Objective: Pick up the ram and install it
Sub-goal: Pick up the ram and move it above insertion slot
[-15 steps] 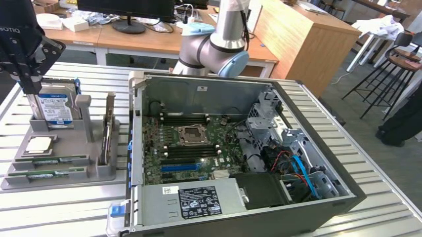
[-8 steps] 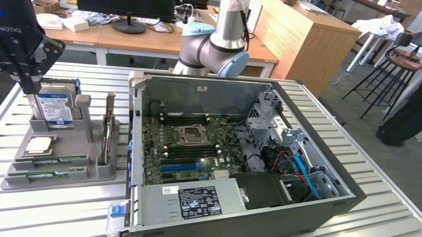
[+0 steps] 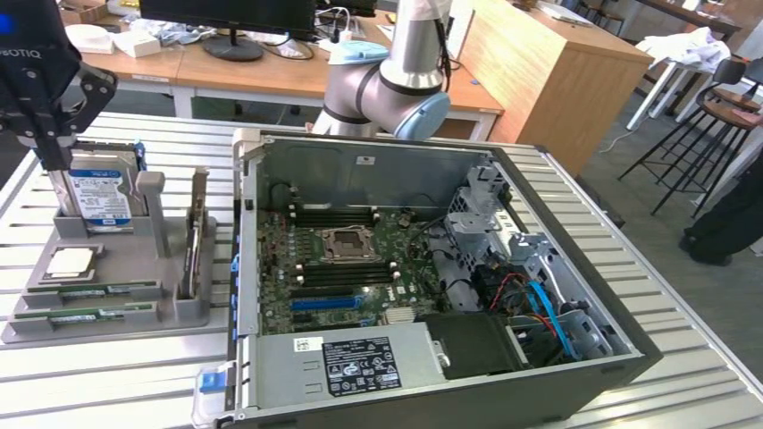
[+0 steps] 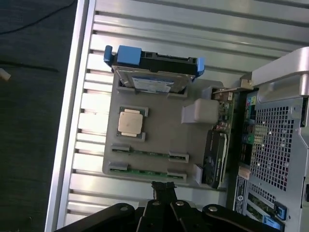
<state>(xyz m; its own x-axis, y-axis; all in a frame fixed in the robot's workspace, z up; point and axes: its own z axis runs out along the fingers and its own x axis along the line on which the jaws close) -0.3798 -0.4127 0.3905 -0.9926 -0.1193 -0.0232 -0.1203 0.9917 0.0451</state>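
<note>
**End effector clenched and empty, both ram sticks in the tray**

The black end effector (image 3: 52, 156) (image 4: 163, 186) hangs above the table (image 3: 107, 375) at the exterior view's left. Its fingers are pressed together with nothing between them. In the exterior view it stands in front of the blue-framed hard drive (image 3: 102, 201) (image 4: 154, 72), which sits upright at the far end of a gray parts tray (image 3: 131, 259) (image 4: 159, 130).

The ram (image 3: 84, 315) (image 4: 147, 171) lies flat in the tray's nearest groove, untouched. Its twin stick (image 3: 96, 290) (image 4: 149, 152) lies parallel in the next groove, just beyond it. A loose processor chip (image 3: 70, 261) (image 4: 131, 122) rests in its own pocket just beyond the twin stick. In the wrist view the closed fingertips show just past the tray edge beside the ram, well above it.

An expansion card (image 3: 195, 232) (image 4: 215, 154) stands on edge along the tray's side that faces the open computer case (image 3: 357, 170) (image 4: 275, 145).

Inside the case lies the motherboard (image 3: 280, 277), with a bare processor socket (image 3: 346, 241) at its middle, dark memory slots on either side of it and a blue slot (image 3: 324, 303) nearer the camera. The power supply (image 3: 346, 357) fills the near side of the case. The arm's gray and blue joint (image 3: 394, 89) rises behind the case.
</note>
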